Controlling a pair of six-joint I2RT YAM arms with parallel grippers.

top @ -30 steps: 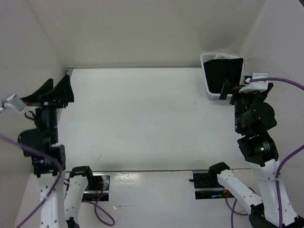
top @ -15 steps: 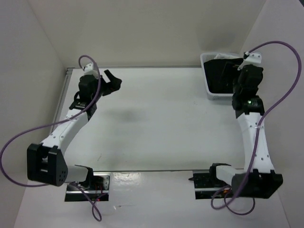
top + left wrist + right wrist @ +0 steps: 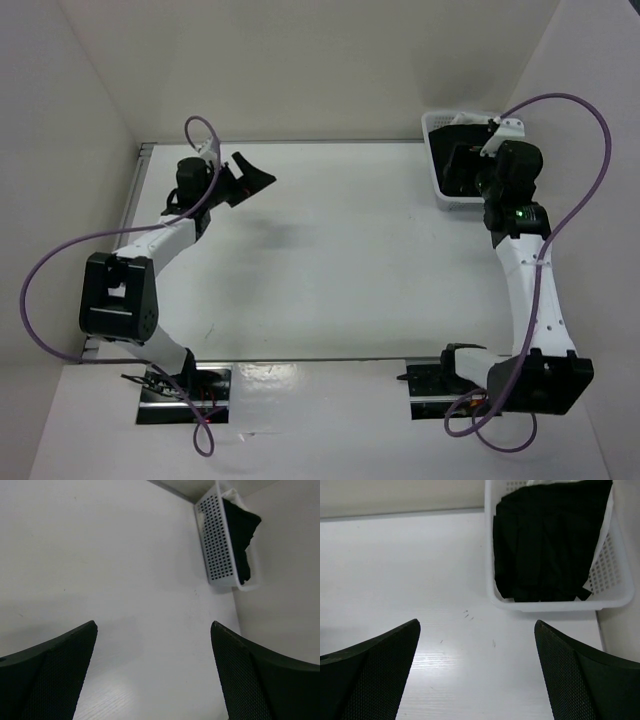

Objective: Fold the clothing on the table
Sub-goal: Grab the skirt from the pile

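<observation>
Two wide, empty grips over the tabletop (image 3: 340, 260): left end effector (image 3: 152, 626), right end effector (image 3: 477, 625); skirt (image 3: 545, 545) (black, bunched) inside basket (image 3: 545, 604).

- No readable text, labels, brands or numbers in any view.
- The counter (image 3: 395, 570) has small dark marks (image 3: 468, 614) near the white mesh basket (image 3: 615, 587). They're too small to tell, not legible as characters.

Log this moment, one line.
skirt: in basket | left gripper: open, empty | right gripper: open, empty | fold: not started
</observation>
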